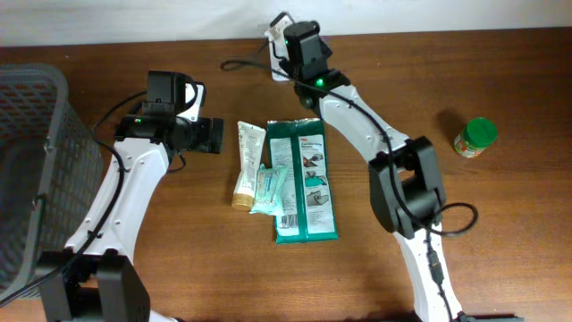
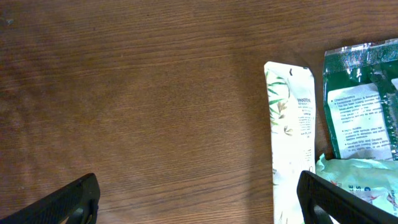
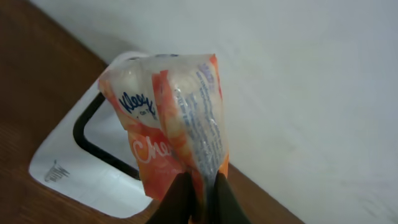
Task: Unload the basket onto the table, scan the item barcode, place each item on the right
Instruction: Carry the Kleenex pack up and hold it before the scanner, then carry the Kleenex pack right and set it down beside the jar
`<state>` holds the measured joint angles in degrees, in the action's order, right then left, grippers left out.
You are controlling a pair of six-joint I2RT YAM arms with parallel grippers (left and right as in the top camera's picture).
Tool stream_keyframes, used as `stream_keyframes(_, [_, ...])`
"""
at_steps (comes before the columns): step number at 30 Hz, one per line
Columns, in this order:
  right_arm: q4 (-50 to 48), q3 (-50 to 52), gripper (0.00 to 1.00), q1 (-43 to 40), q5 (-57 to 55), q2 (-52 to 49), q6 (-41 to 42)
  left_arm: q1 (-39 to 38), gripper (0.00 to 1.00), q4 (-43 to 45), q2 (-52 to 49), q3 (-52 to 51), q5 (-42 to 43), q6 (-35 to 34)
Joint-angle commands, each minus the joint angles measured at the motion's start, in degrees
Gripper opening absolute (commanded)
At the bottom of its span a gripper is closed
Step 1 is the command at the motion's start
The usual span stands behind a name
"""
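Right pincer (image 3: 198, 190) is clamped on the bottom edge of an orange-and-white Kleenex pack (image 3: 177, 112), which rises above it; beyond, a white device (image 3: 68, 168) is half hidden. Overhead, the wrist (image 1: 304, 49) covers the pack. Left pincer (image 2: 199, 202) gapes wide over tabletop (image 2: 124, 93), a cream tube (image 2: 289, 124) beside one finger (image 2: 348, 199).
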<state>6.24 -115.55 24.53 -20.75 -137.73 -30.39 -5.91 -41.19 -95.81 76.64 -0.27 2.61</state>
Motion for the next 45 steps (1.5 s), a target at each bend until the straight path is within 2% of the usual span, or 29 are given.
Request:
stream_keyframes(1, [-1.33,-0.39,0.04,-0.07,-0.94,-1.05,-2.40,0.07,0.99,-0.04,0.26,0.61,0.02,0.70])
stream_keyframes(8, [-3.82,-0.39,0.04,-0.79,-0.92,-2.01,-2.80,0.09,0.99,-0.04,0.26,0.61,0.02,0.70])
stream_keyframes(15, [-8.85,-0.39,0.04,-1.25,-0.70,-4.44,-16.04,0.09,0.99,-0.04,0.26,0.61,0.02,0.70])
stream_keyframes(22, [-10.14,-0.39,0.04,-0.59,-0.79,-4.61,-15.74,0.07,0.99,-0.04,0.26,0.61,0.02,0.70])
stream_keyframes(28, [-5.44,-0.42,0.04,-0.92,-0.63,1.16,-3.78,0.07,0.99,-0.04,0.26,0.61,0.02,0.70])
stream_keyframes(34, [17.14,-0.42,0.04,-5.01,6.71,13.16,14.47,0.09,0.99,-0.04,0.26,0.61,0.02,0.70])
stream_keyframes(36, [21.18,-0.42,0.04,-6.64,8.68,14.60,18.58,0.09,0.99,-0.04,0.26,0.61,0.02,0.70])
stream_keyframes(41, [29.42,-0.39,0.04,-9.29,10.29,14.99,24.15,0.09,0.99,-0.04,0.26,0.61,0.02,0.70])
stream_keyframes(45, [31.93,-0.39,0.04,-9.57,10.34,14.99,24.98,0.92,0.99,-0.04,0.26,0.61,0.02,0.70])
